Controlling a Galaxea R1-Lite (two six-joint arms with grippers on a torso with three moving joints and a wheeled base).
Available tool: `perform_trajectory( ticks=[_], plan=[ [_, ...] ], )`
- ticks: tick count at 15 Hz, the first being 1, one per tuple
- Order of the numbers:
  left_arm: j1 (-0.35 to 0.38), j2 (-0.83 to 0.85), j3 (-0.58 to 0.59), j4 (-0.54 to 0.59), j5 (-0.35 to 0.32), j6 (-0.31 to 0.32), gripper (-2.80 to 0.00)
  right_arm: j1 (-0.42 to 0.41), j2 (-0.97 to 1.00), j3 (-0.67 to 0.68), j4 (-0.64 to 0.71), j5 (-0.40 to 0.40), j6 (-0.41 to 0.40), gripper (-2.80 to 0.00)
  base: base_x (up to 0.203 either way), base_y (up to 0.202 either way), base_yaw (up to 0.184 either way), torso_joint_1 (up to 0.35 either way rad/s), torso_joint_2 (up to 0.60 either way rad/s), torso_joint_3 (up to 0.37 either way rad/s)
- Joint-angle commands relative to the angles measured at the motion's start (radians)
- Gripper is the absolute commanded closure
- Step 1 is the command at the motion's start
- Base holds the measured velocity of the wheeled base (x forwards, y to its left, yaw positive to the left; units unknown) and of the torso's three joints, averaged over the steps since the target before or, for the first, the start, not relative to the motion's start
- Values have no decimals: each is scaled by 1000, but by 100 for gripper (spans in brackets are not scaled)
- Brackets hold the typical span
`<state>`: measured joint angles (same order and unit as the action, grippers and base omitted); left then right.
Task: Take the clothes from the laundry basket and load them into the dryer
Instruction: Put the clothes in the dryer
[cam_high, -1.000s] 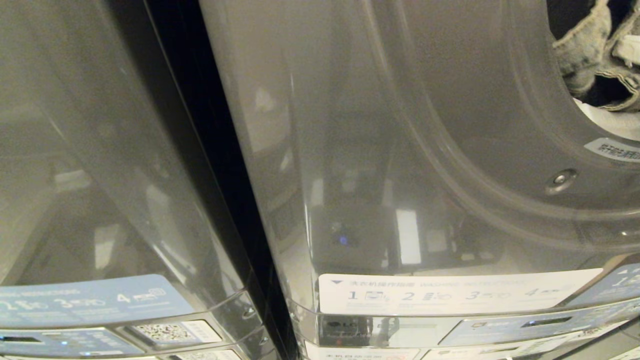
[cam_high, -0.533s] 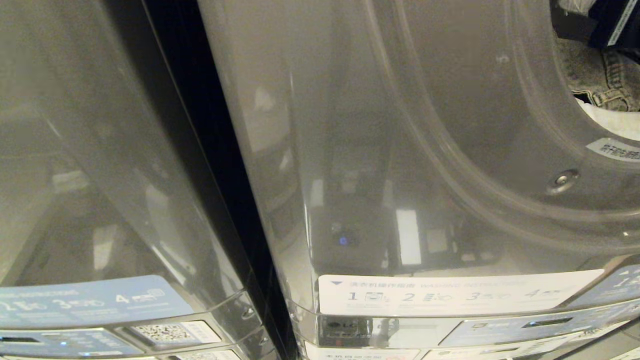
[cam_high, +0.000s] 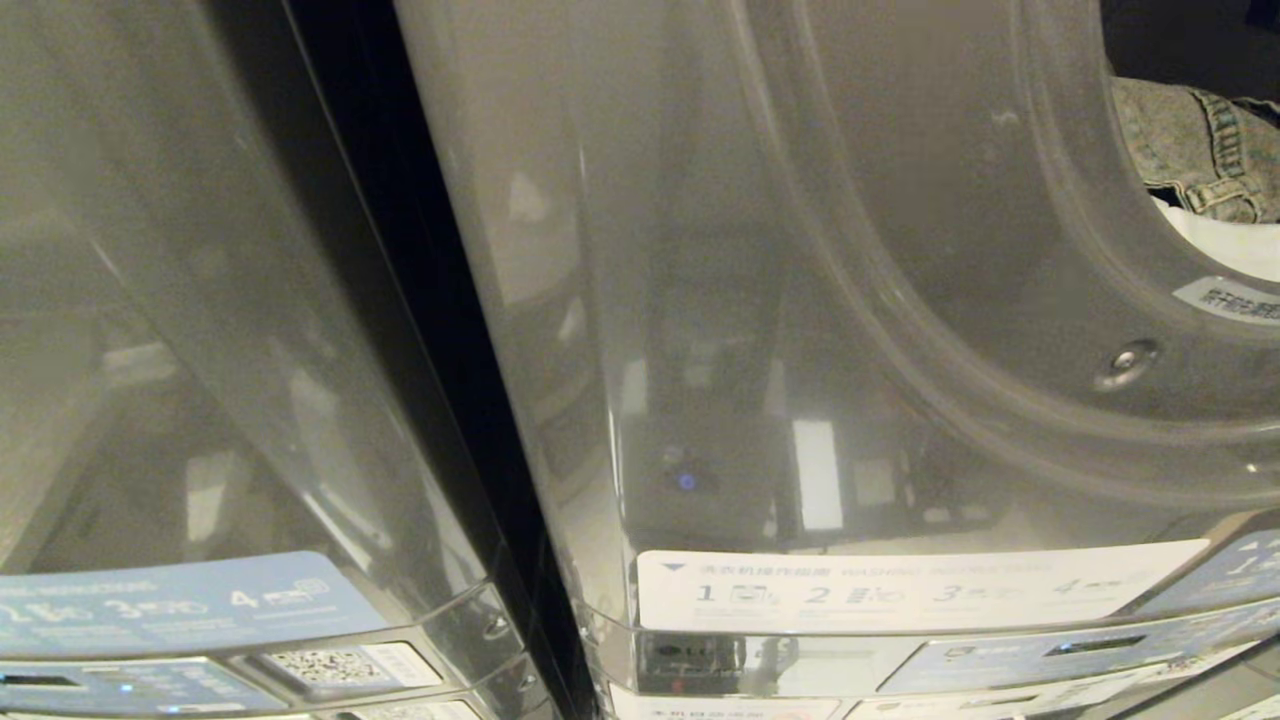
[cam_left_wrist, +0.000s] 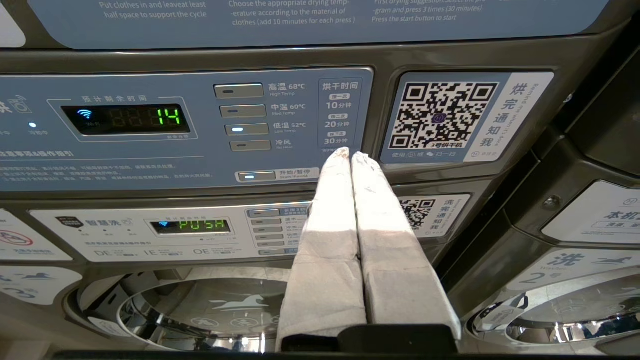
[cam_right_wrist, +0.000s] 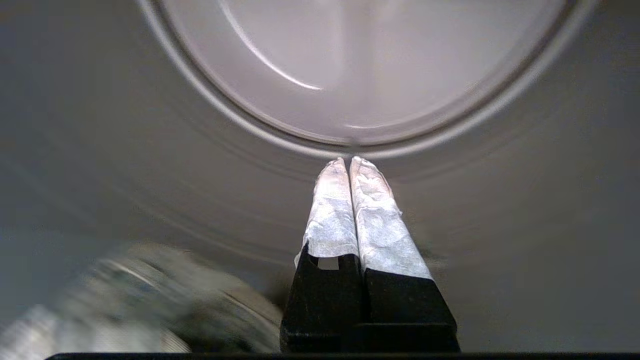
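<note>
The dryer (cam_high: 900, 300) fills the head view, its round opening at the upper right. Grey-blue jeans (cam_high: 1180, 140) lie in the mouth of the drum over a white garment (cam_high: 1225, 240). My right gripper (cam_right_wrist: 348, 160) is inside the drum, shut with nothing between its fingers, pointing at the round back wall (cam_right_wrist: 350, 60). Blurred clothes (cam_right_wrist: 130, 295) lie low beside it. It does not show in the head view. My left gripper (cam_left_wrist: 350, 152) is parked, shut and empty, facing the machines' control panels. The laundry basket is out of view.
A second machine (cam_high: 200, 350) stands to the left across a dark gap (cam_high: 420, 300). A white instruction sticker (cam_high: 900, 585) runs along the dryer's lower front. The left wrist view shows a blue control panel (cam_left_wrist: 185, 125) and a washer door (cam_left_wrist: 200, 310) beneath.
The jeans, hanging at the dryer's opening a second ago, now lie lower in the drum's mouth. The right arm crossed the head view's top right corner and has left it.
</note>
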<state>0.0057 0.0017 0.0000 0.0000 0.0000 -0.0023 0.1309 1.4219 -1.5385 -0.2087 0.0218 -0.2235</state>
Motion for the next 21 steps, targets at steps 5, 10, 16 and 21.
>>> perform_trajectory(
  ticks=[5, 10, 16, 21],
  plan=[
    [0, 0, 0, -1, 0, -1, 0, -31, -193, 317, -81, 14, -78, 0, 0, 0, 0, 0, 0, 0],
    [0, 0, 0, -1, 0, -2, 0, 272, -402, 566, -212, -106, -72, 0, 0, 0, 0, 0, 0, 0],
    [0, 0, 0, 0, 0, -2, 0, 383, -604, 714, -218, -140, 13, 0, 0, 0, 0, 0, 0, 0],
    [0, 0, 0, -1, 0, -2, 0, 273, -904, 886, -5, -81, 122, 0, 0, 0, 0, 0, 0, 0]
  ],
)
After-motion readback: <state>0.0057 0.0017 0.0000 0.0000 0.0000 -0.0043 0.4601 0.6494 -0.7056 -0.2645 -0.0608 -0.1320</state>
